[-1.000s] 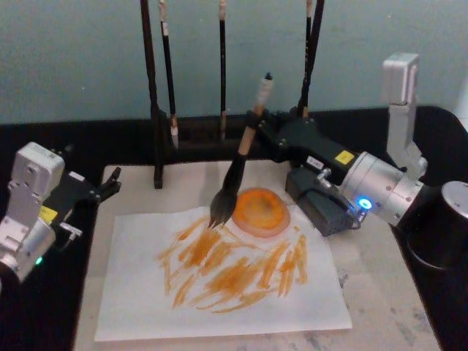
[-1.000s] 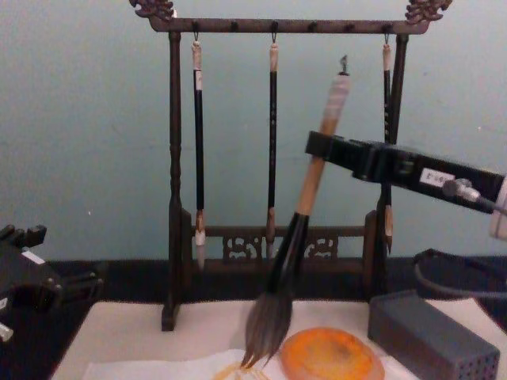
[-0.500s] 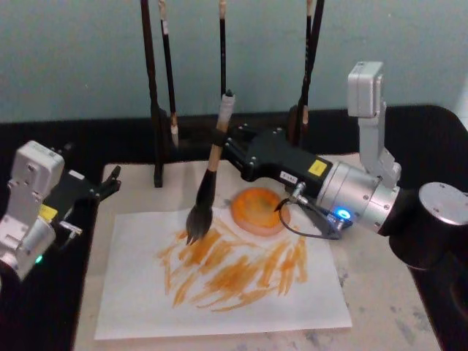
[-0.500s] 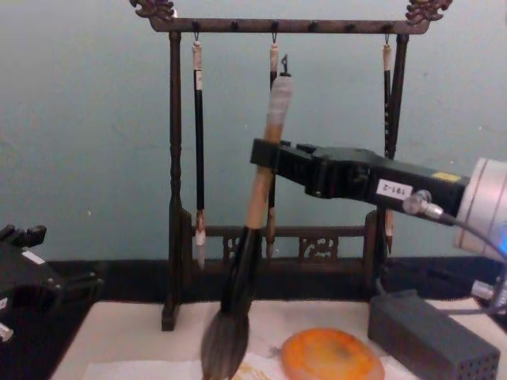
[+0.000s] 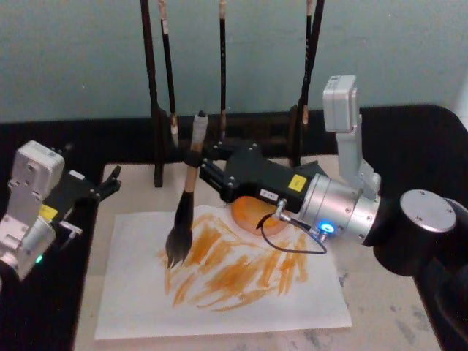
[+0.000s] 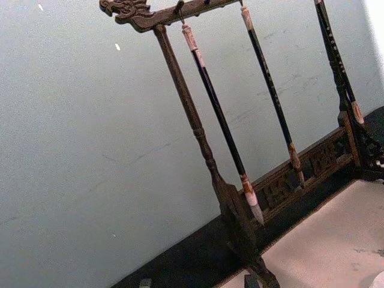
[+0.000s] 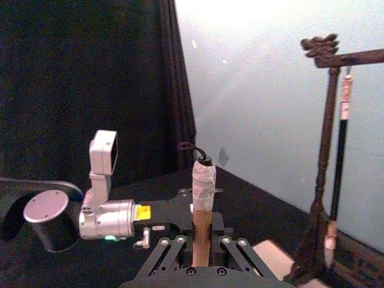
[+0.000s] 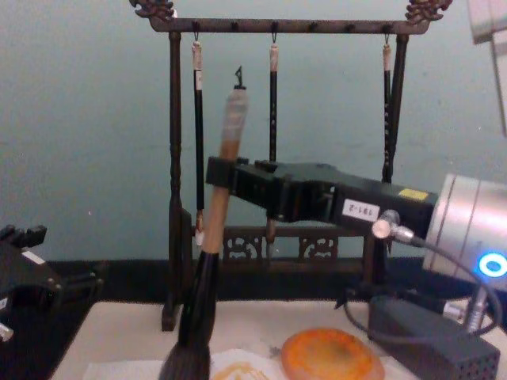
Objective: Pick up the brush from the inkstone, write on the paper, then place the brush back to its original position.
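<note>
A teal wall [image 5: 73,58] backs a dark worktop [image 5: 95,139] where a beige felt mat [image 5: 380,292] carries the paper [image 5: 139,307], a white sheet streaked orange; the left claw [image 5: 106,186] sits parked at the left edge. The right claw [image 5: 197,167] is clamped on the handle of the brush [image 5: 184,208], held nearly upright, bristles hanging above the strokes' left end, apart from the inkstone [image 8: 329,355]. Writing well likely means light, even pressure and short pulls inside the sheet, so the paper does not crease.

You've got the brush [image 5: 186,194] near upright, white cap up, grey-brown bristles hanging above the left end of the orange strokes on the paper [image 5: 131,300]. Paper lies flat. Round orange inkstone [image 8: 329,356] sits at the paper's far edge, right of the brush.
</note>
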Motion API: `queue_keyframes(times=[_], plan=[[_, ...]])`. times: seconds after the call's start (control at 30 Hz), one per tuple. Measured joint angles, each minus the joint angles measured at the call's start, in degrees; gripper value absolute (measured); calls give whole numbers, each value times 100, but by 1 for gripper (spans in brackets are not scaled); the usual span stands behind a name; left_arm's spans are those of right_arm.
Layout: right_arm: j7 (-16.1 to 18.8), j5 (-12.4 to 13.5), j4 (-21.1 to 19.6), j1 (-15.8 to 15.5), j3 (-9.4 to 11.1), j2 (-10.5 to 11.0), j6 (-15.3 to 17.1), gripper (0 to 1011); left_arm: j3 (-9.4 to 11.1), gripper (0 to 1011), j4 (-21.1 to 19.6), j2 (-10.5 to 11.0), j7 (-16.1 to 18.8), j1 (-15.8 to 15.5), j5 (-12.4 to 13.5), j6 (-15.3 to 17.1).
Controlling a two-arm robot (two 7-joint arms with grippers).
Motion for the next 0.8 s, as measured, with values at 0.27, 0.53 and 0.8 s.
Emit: queue_keyframes(times=[0.27, 0.53, 0.8], plan=[[67, 1, 97, 51, -125, -58, 49, 175, 0, 1001, 0, 0, 0, 0, 0, 0], [93, -1, 190, 84, -205, -74, 92, 175, 0, 1001, 0, 0, 0, 0, 0, 0], [95, -18, 339, 135, -245, -125, 114, 175, 0, 1001, 0, 0, 0, 0, 0, 0]])
